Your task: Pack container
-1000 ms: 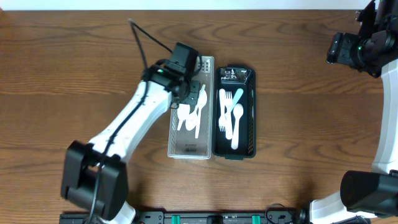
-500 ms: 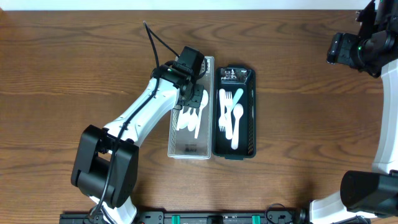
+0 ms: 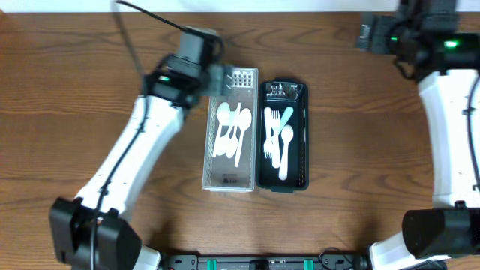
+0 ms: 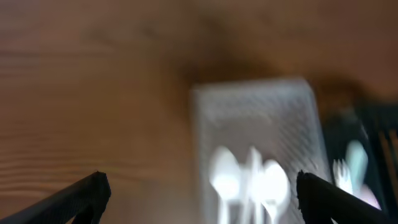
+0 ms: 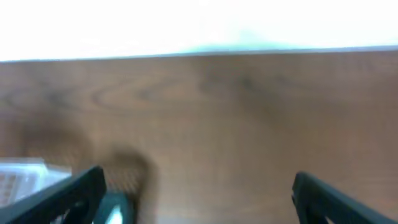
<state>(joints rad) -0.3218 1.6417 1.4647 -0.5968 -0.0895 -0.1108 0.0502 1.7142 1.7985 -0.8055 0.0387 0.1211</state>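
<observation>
The left gripper (image 4: 202,193) is seen spread wide with nothing between its fingers. A second ago it was clenched above the clear tray (image 3: 229,176); it has since been raised and drawn back past the tray's far left corner. White cutlery (image 3: 232,133) is left lying in that tray, so a piece appears to have been delivered. The black tray (image 3: 283,187) alongside holds white pieces and a teal spoon (image 3: 286,115). The right gripper (image 5: 199,193), also spread and empty, has been swung toward the table's far edge. Both wrist views are smeared by motion, so the cutlery cannot be counted.
</observation>
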